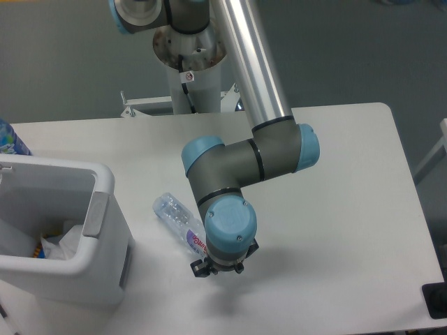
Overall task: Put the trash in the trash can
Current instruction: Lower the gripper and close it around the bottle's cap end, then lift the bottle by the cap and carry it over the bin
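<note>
Standing at the table's left edge, the trash can [105,230] waits. Beside it lies the crushed bottle [178,218], likely light, springy and slippery; its labelled middle seems the best hold. The gripper [216,268] is mostly hidden, its opening impossible to judge.

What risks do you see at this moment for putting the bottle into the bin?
The gripper is hidden under the wrist, and it does not hold the crushed bottle yet; the bottle might slip when gripped. The trash can has a tall wall close by, so a low carry may knock it.
</note>
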{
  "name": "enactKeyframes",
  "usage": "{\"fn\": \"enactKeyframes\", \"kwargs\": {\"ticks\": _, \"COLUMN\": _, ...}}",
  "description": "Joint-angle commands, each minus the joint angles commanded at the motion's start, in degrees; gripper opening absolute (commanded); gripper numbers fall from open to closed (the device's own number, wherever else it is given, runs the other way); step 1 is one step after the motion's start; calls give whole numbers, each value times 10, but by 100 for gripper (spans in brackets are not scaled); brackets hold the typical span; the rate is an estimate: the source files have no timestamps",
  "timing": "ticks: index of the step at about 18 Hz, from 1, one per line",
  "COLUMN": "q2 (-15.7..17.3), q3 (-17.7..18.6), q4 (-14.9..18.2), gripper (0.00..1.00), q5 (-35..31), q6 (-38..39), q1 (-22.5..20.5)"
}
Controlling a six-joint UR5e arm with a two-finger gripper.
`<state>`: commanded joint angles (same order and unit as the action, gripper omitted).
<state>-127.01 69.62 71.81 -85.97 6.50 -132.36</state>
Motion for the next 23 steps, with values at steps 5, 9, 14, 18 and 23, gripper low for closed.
{"fn": "enactKeyframes", "kwargs": {"ticks": 5, "q2": 35, "q3": -39, "q4": -34, "gripper": 7, "q5": 48, "q6": -5, "q1": -18}}
{"fn": "enactKeyframes", "kwargs": {"ticks": 9, "q2": 80, "q3": -39, "q4": -43, "gripper": 7, "q5": 106, "q6": -34, "q1": -26}}
{"fn": "enactKeyframes", "kwargs": {"ticks": 14, "q2": 125, "q3": -39, "q4": -47, "gripper": 6, "q5": 145, "q6": -50, "q1": -23}}
{"fn": "enactKeyframes", "kwargs": {"ticks": 18, "q2": 152, "q3": -39, "q4": -76, "gripper": 5, "q5": 174, "q6": -50, "q1": -22}}
{"fn": "enactKeyframes", "kwargs": {"ticks": 23, "q2": 193, "q3": -40, "q4": -101, "gripper": 3, "q5": 195, "q6": -45, "q1": -23}}
